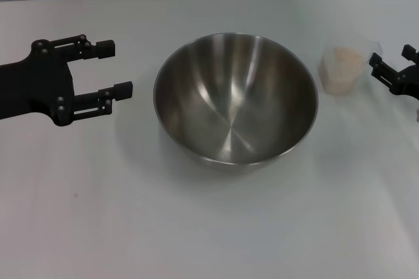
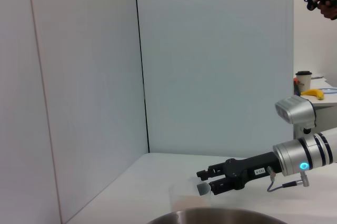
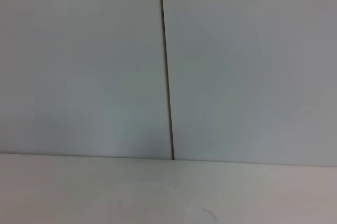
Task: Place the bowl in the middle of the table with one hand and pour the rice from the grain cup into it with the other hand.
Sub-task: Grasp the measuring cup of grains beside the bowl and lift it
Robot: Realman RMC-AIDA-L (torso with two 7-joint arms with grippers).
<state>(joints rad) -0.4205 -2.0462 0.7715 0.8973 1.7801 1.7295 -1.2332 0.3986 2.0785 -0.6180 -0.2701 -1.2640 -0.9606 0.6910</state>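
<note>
Presently, status: the bowl (image 1: pixel 236 99) stands upright near the middle of the desk (image 1: pixel 209 226); the pour has not begun.
Bowl, handling: judged stiff, smooth and slippery; the thin rim is the only part a tool could span, since the body is far wider than the finger gap.
Grain cup, position: the grain cup (image 1: pixel 340 69) stands upright on the desk just beside the bowl, on the robot's right, apart from the rim.
Grain cup, handling: judged light and thin-walled, likely to flex or pop out under a hard squeeze; take it across the side wall around mid-height, with moderate force, so it can be tipped over the bowl rim.
Rice: the rice (image 1: pixel 342 61) fills much of the cup as a loose pale mass; judged free-flowing, so an early tilt would spill grains on the desk.
Left tool: the left tool (image 1: pixel 114 68) hangs beside the bowl on the robot's left, fingers spread wide, holding nothing, clear of the rim.
Right tool: the right tool (image 2: pixel 204 181) sits just beside the cup on its outer side; the left wrist view shows its fingers parted with nothing between them.
Risk: a nudge from a fingertip could topple the cup before it is gripped.
</note>
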